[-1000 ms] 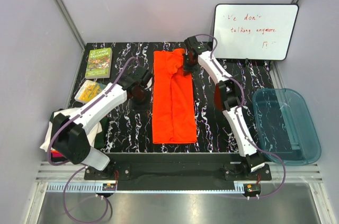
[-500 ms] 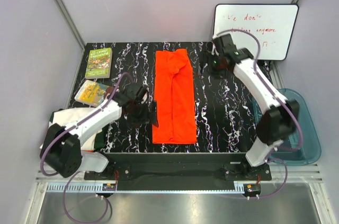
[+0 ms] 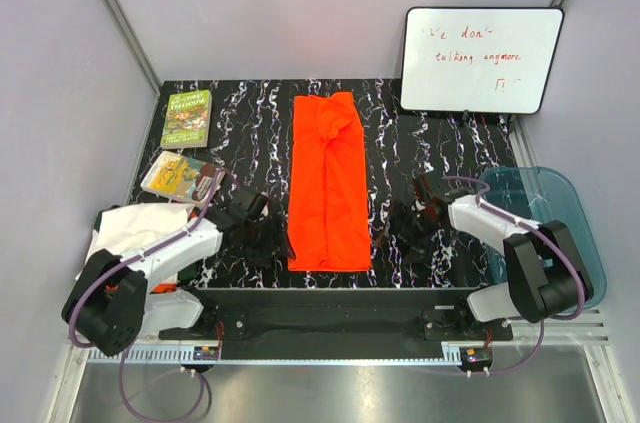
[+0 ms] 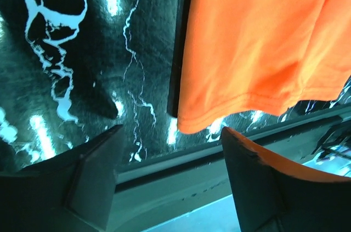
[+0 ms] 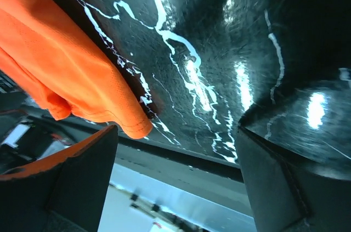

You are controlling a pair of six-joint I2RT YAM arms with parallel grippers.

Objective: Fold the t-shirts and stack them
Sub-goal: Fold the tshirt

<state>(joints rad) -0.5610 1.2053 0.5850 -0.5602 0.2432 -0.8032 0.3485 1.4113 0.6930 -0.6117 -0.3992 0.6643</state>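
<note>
Orange t-shirt looked soft, limp; near hem corners suited pinching; left end effector, right end effector spread, empty.

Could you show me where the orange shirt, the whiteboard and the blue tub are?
orange t-shirt (image 3: pixel 328 183): overhead view, middle of the folded cloth.
whiteboard (image 3: pixel 470 73): overhead view, centre of its white face.
blue plastic tub (image 3: pixel 572 201): overhead view, bare floor toward its far side.
</note>
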